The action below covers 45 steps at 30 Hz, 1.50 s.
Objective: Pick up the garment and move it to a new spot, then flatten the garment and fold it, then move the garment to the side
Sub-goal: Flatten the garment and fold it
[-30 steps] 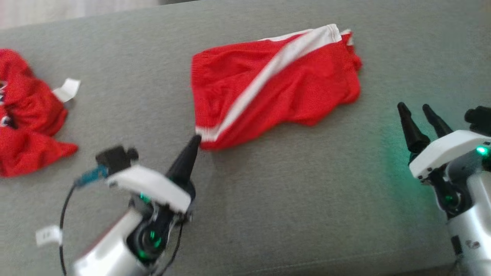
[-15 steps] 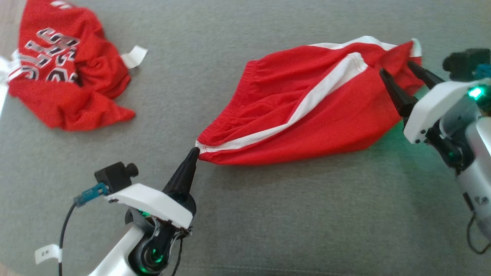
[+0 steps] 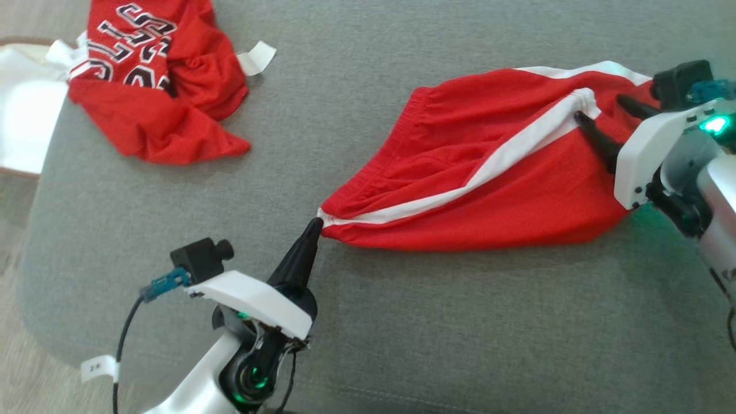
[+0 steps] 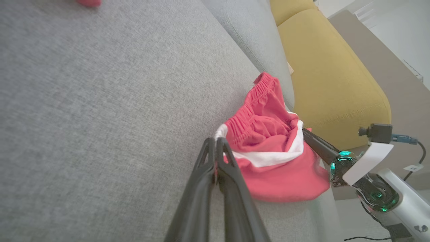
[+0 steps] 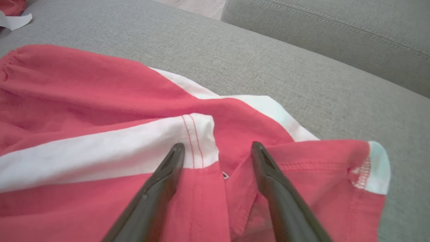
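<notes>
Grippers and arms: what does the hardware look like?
Both the left gripper and right gripper have two long, dark, tapered fingers, a white wrist shell, a silver-white forearm and green lights. Each wrist carries a small black camera with a teal plug; the left's black cable bears a white tag.

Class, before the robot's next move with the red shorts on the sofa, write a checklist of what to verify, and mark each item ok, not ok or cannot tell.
1. The left claw shut on a corner of the red shorts: ok.
2. The right claw gripping the far hem: not ok; jaws open over it.
3. Its fingertips touching cloth: cannot tell.
4. The shorts lying flat: not ok, creased.
5. The red jersey apart from the shorts: ok.
</notes>
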Tool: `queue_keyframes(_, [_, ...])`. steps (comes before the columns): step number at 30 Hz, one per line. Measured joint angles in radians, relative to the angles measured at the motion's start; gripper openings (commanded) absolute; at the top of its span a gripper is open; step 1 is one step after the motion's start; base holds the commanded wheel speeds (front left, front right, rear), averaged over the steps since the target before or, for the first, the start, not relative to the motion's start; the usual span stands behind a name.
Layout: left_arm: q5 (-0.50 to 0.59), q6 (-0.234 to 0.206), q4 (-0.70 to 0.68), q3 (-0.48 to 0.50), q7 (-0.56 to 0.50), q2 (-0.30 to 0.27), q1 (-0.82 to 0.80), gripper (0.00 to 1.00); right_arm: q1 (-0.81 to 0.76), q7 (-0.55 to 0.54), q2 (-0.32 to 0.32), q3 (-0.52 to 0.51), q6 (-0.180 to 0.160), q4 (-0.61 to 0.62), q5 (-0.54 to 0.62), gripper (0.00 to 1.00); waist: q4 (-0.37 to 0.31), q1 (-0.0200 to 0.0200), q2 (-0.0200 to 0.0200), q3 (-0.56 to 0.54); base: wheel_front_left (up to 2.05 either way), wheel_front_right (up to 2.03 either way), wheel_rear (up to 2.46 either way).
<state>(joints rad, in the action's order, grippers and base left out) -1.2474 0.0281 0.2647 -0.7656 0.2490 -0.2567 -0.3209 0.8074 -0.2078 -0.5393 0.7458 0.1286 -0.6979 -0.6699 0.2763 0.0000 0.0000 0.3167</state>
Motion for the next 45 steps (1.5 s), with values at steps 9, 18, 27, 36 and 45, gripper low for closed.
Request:
queue_keyframes(9, [0.006,0.021,0.039,-0.016,-0.001,0.027,-0.028,0.0,0.073,0.007,-0.007,0.139,0.0,-0.043,-0.104,0.54,0.032,0.0,0.0,0.02,0.0,0.0,0.0])
queue_keyframes(18, [0.028,0.025,0.053,0.026,-0.001,0.02,-0.035,0.0,0.122,0.103,-0.025,0.241,0.0,-0.025,-0.205,0.0,-0.008,0.0,0.0,-0.012,0.0,0.0,0.0])
queue_keyframes(27, [0.013,0.026,-0.071,0.138,-0.027,-0.033,-0.162,0.0,0.229,0.25,-0.075,0.187,0.0,-0.03,-0.265,0.0,-0.108,0.0,0.0,-0.068,0.0,0.0,0.0])
queue_keyframes(36, [0.003,-0.024,-0.115,0.225,-0.12,-0.046,-0.5,0.0,0.409,0.361,-0.082,0.099,0.0,-0.065,-0.27,0.0,-0.245,0.0,0.0,-0.164,0.0,0.0,0.0])
queue_keyframes(45, [-0.021,-0.039,-0.065,0.239,-0.187,-0.041,-0.626,0.0,0.426,0.399,-0.078,0.063,0.0,-0.071,-0.261,0.0,-0.344,0.0,0.0,-0.278,0.0,0.0,0.0])
